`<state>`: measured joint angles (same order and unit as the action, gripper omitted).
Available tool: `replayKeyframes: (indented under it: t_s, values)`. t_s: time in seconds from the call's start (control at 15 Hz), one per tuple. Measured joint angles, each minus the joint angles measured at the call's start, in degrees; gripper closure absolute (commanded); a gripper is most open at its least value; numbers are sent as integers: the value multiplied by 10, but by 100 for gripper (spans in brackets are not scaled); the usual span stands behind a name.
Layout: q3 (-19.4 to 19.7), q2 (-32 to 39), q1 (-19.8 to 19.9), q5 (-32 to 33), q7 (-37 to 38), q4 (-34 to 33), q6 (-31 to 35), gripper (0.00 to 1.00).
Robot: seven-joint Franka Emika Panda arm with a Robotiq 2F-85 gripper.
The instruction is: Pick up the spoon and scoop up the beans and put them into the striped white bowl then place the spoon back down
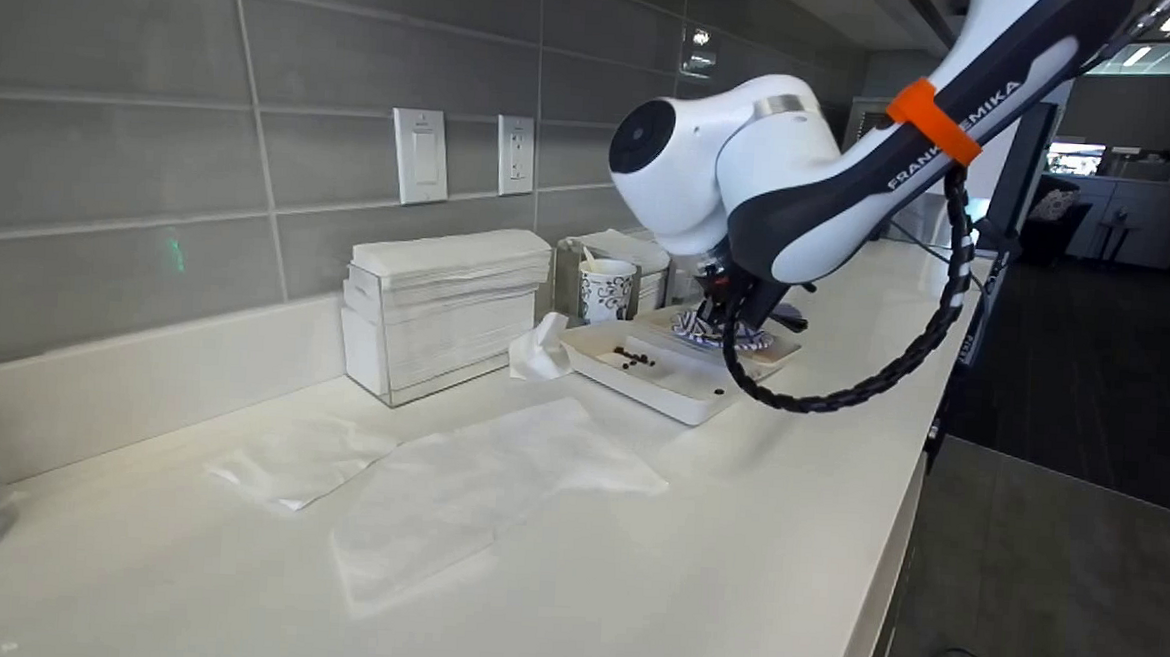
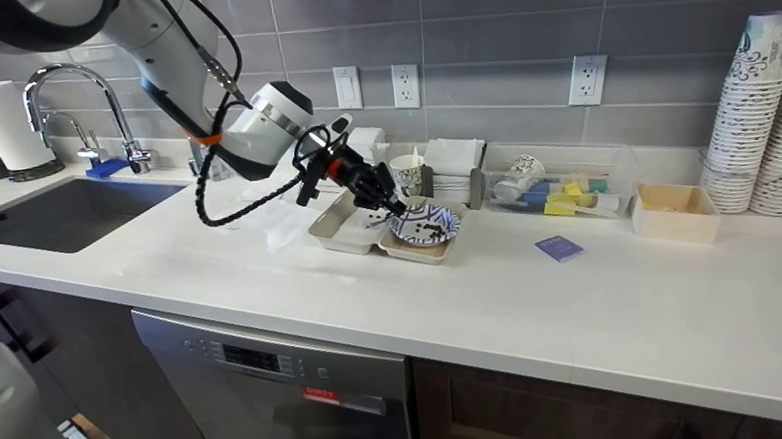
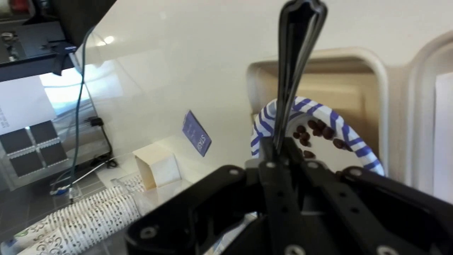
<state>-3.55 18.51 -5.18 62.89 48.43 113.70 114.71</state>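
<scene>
My gripper (image 3: 277, 147) is shut on the dark spoon (image 3: 288, 71). One widened end of the spoon sticks out past the fingertips; it looks like the handle end, and the scoop end is hidden. A dark end of the spoon (image 1: 791, 321) also shows beside the gripper (image 1: 716, 310) in an exterior view. The gripper (image 2: 395, 208) is over the edge of the striped white bowl (image 2: 425, 223). The bowl (image 3: 361, 147) holds several dark beans (image 3: 327, 132) and sits in one compartment of the pale tray (image 2: 338, 247). Several beans (image 1: 634, 356) lie in the tray's other compartment.
A printed paper cup (image 1: 607, 292) and napkin stacks (image 1: 445, 321) stand behind the tray by the wall. A clear bin (image 2: 558, 184), a small box (image 2: 675, 214), tall cup stacks (image 2: 745, 124) and a purple packet (image 2: 559, 248) are further along. Loose napkins (image 1: 487, 484) lie on the counter.
</scene>
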Motion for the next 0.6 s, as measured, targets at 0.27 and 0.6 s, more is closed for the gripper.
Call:
replayKeyframes:
  t_s: [0.27, 0.6]
  values:
    - [-1, -42, 20, -116, -115, 4, 67, 98]
    - [-1, -73, 26, -275, -268, 17, 134, 98]
